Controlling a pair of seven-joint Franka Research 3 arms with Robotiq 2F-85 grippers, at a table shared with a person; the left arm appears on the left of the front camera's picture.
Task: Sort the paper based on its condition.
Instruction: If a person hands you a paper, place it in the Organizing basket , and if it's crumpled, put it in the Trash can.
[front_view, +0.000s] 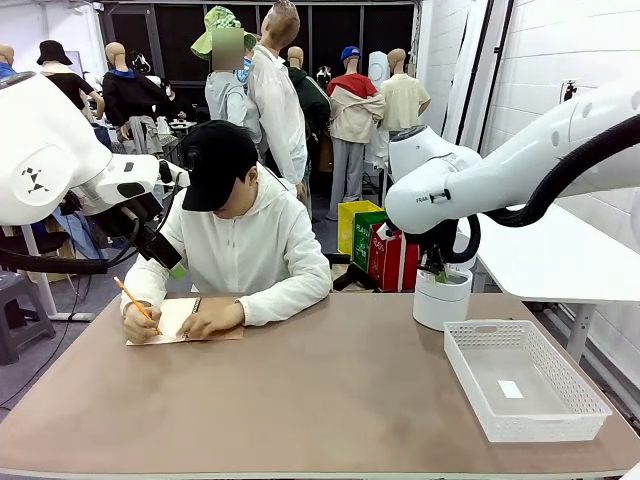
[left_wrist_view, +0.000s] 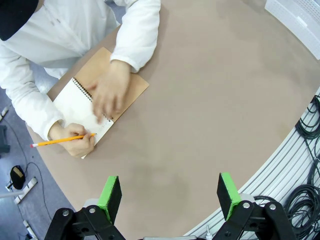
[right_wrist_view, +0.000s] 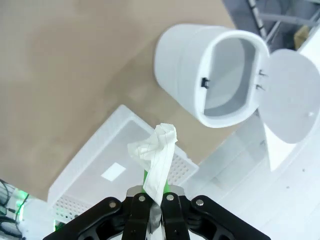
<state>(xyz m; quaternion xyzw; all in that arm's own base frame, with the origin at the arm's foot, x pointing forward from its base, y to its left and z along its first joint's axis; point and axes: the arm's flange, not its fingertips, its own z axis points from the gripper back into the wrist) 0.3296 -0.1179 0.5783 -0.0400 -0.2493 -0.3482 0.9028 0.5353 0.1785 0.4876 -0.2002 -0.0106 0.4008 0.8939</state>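
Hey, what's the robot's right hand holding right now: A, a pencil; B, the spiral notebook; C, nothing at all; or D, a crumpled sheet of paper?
D: in the right wrist view, the right hand is shut on a crumpled sheet of paper that sticks up from between its fingers.

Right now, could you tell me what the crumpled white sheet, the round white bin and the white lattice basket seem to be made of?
The crumpled white sheet looks like thin matte paper: creases, faint ruled lines. The round white bin is probably smooth plastic: slight sheen, hinged lid. The white lattice basket is likely moulded plastic: fine perforated walls.
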